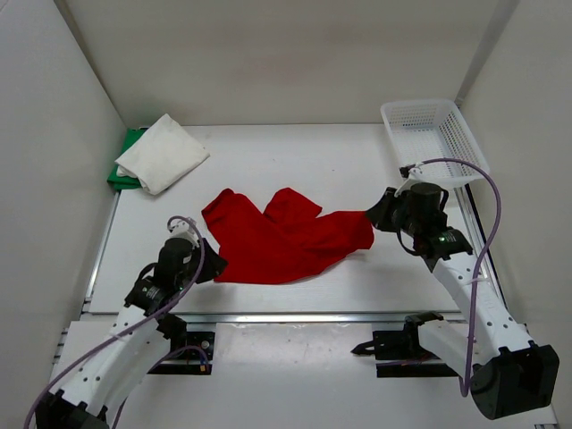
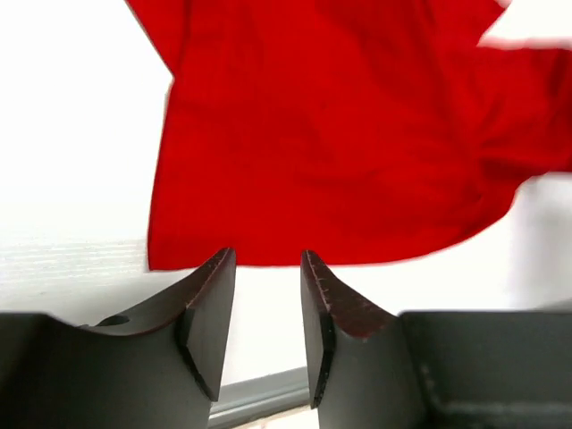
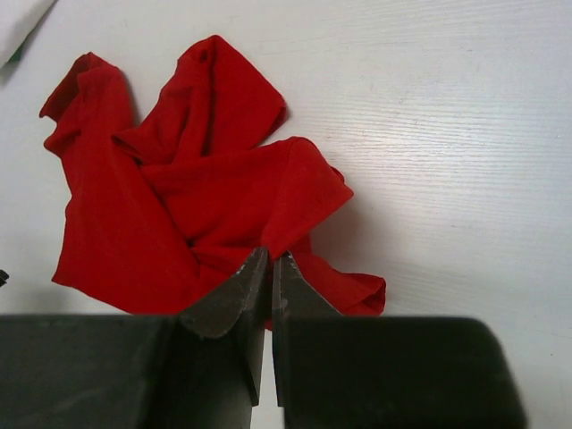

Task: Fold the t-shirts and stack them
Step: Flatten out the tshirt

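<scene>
Red t-shirt (image 1: pixel 277 239) lies rumpled at centre of the top view, spread L-R across the table (image 1: pixel 286 152), w/ two lobes poking up at its top edge. L gripper (image 2: pixel 268 257) sits at the shirt's lower-left corner. Its jaws are partway apart w/ nothing between them, and the cloth's hem is just past the tips. R gripper (image 3: pixel 273 256) is at the shirt's right end, jaws closed to a thin slit and pinching a fold of the red cloth. In the R wrist view the shirt bunches up toward the tips.

White t-shirt (image 1: pixel 165 152) is folded, upper left of the top view, resting on the green t-shirt (image 1: pixel 123 172). Only a strip of the green shows at its left edge. Both are well apart from the red one. White mesh basket (image 1: pixel 429 114) is at upper right, by the wall.
</scene>
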Motion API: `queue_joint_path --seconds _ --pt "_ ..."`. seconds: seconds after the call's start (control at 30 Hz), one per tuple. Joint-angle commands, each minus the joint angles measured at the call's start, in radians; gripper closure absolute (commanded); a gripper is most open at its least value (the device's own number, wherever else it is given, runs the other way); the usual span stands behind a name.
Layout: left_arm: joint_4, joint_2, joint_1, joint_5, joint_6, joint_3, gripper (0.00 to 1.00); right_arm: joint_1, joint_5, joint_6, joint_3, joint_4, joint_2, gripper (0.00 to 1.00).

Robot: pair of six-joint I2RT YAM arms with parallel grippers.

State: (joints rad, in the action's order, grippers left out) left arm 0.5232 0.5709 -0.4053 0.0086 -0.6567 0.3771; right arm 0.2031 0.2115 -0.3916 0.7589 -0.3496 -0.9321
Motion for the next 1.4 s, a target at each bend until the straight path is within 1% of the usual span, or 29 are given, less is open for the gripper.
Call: queue_joint_path --seconds 0.0,0.03,0.1,0.13,0.17,0.27,0.37,0.4,0.47,0.53,0.57,0.67,0.73,0.77,0.83,0.97,1.07,1.17,1.27,1.3,1.33,1.37 --pt "0.06 -0.057 0.006 -0.09 -0.136 -0.029 0.53 0.018 0.0 0.01 0.01 0.041 0.01 0.99" --pt "0.075 -0.063 0.026 -0.093 -0.159 -0.04 0.51 0.028 0.0 0.011 0.011 0.041 0.013 1.0" --pt "0.107 -0.127 0.097 -0.062 -0.162 -0.064 0.49 0.035 0.005 0.007 0.005 0.044 0.015 0.99" --pt "0.125 -0.141 0.161 -0.024 -0.162 -0.073 0.49 0.039 0.012 0.0 0.0 0.049 0.022 1.0" --pt "0.144 -0.158 0.171 -0.036 -0.178 -0.064 0.48 0.036 0.02 0.0 -0.003 0.06 0.026 1.0" --pt "0.192 -0.137 0.16 -0.085 -0.196 -0.047 0.48 0.047 0.028 0.006 -0.001 0.052 0.021 0.99" --pt "0.179 -0.115 0.186 -0.033 -0.216 -0.087 0.46 0.05 0.052 0.0 -0.019 0.08 0.05 1.0" --pt "0.157 -0.111 0.184 -0.021 -0.24 -0.113 0.46 0.042 0.069 -0.001 -0.023 0.083 0.056 1.0" --pt "0.124 -0.111 0.181 -0.009 -0.273 -0.161 0.48 0.045 0.081 -0.003 -0.03 0.089 0.062 1.0" --pt "0.095 -0.131 0.145 -0.024 -0.313 -0.21 0.48 0.068 0.075 -0.001 -0.032 0.089 0.07 1.0" --pt "0.083 -0.146 0.134 -0.038 -0.343 -0.214 0.47 0.074 0.081 -0.004 -0.035 0.093 0.07 1.0" --pt "0.022 -0.114 0.097 -0.058 -0.399 -0.251 0.47 0.091 0.091 -0.003 -0.036 0.092 0.078 1.0" --pt "-0.011 -0.106 0.082 -0.064 -0.438 -0.276 0.47 0.093 0.086 -0.003 -0.043 0.098 0.081 1.0" --pt "-0.052 -0.103 0.079 -0.058 -0.448 -0.296 0.48 0.099 0.086 -0.004 -0.04 0.093 0.078 1.0" --pt "-0.06 -0.1 0.071 -0.053 -0.465 -0.305 0.5 0.093 0.082 -0.004 -0.038 0.092 0.084 1.0" --pt "-0.064 -0.114 0.098 -0.062 -0.446 -0.303 0.56 0.088 0.091 -0.004 -0.041 0.098 0.082 1.0" --pt "-0.075 -0.118 0.166 -0.038 -0.423 -0.31 0.6 0.087 0.097 -0.007 -0.044 0.092 0.079 1.0" --pt "-0.118 -0.106 0.181 -0.022 -0.412 -0.314 0.69 0.09 0.095 -0.003 -0.041 0.103 0.081 1.0" --pt "-0.159 -0.065 0.155 -0.027 -0.411 -0.302 0.79 0.087 0.086 -0.006 -0.046 0.1 0.081 1.0" --pt "-0.178 -0.043 0.155 -0.036 -0.412 -0.294 0.86 0.088 0.088 -0.006 -0.05 0.089 0.081 1.0" --pt "-0.19 -0.037 0.142 -0.035 -0.411 -0.29 0.89 0.087 0.075 -0.01 -0.049 0.098 0.084 1.0" --pt "-0.218 -0.016 0.138 -0.036 -0.412 -0.271 0.89 0.09 0.08 -0.009 -0.053 0.092 0.085 1.0"
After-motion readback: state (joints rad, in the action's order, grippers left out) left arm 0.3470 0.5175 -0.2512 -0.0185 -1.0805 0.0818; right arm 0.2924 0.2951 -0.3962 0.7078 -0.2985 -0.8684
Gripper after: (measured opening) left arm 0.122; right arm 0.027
